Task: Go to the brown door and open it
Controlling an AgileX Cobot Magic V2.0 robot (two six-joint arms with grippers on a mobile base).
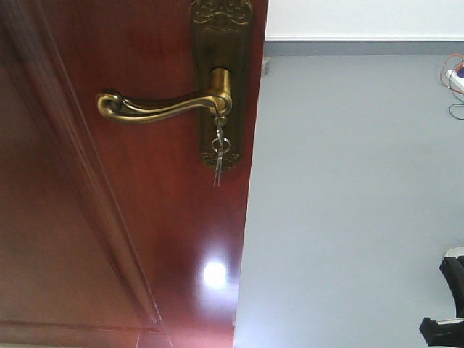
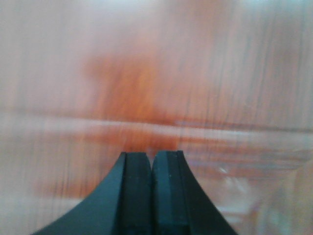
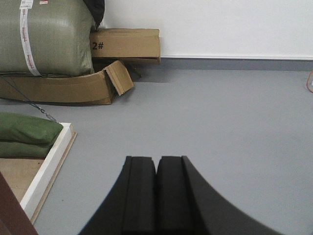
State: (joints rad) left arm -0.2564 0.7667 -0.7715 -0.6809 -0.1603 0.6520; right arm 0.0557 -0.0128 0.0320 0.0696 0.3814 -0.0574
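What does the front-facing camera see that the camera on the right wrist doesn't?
Only the front view shows the brown door face, its brass lever handle and the dangling keys. Only the right wrist view shows the right gripper with jaws shut on nothing, cardboard boxes, green sacks and a white frame. Both show grey floor and white wall.

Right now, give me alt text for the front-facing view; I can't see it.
A glossy brown door fills the left half, its curved brass lever handle level, keys dangling below. Grey floor lies to the right.
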